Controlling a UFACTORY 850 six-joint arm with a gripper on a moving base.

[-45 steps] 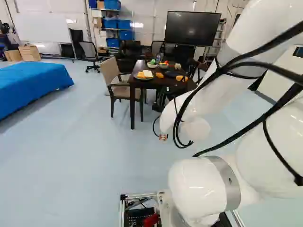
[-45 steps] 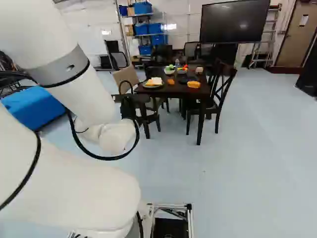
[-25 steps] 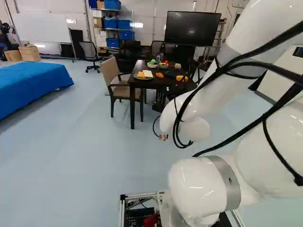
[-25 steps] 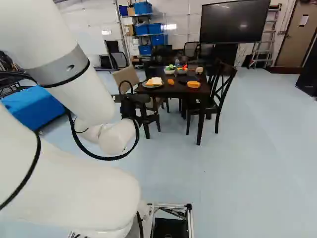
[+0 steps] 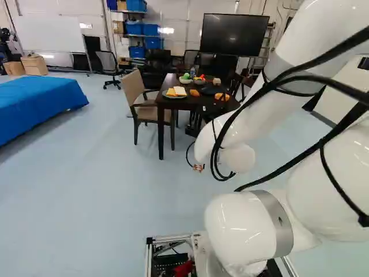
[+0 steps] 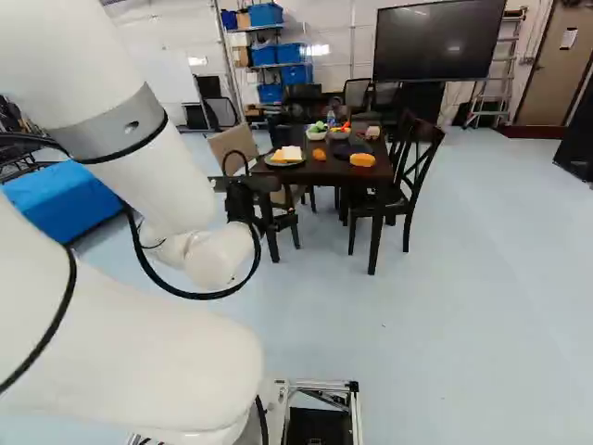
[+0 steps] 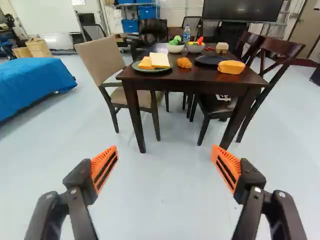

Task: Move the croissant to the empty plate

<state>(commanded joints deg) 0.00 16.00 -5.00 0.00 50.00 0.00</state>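
The base has edged toward the dining table point(image 7: 172, 77), gripper point(image 7: 164, 152) wide. The croissant point(image 7: 184, 63) lies at twelve o'clock, the black plate point(image 7: 210, 61) at one; approaching too low might ram the tabletop.

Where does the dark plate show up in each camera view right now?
Wrist view: dark plate ahead of the claw, on the table, beside the orange item.
Left base view: upper part, just right of the middle.
Right base view: upper part, right of the middle.
Shared landmark: large black screen, beyond the table.
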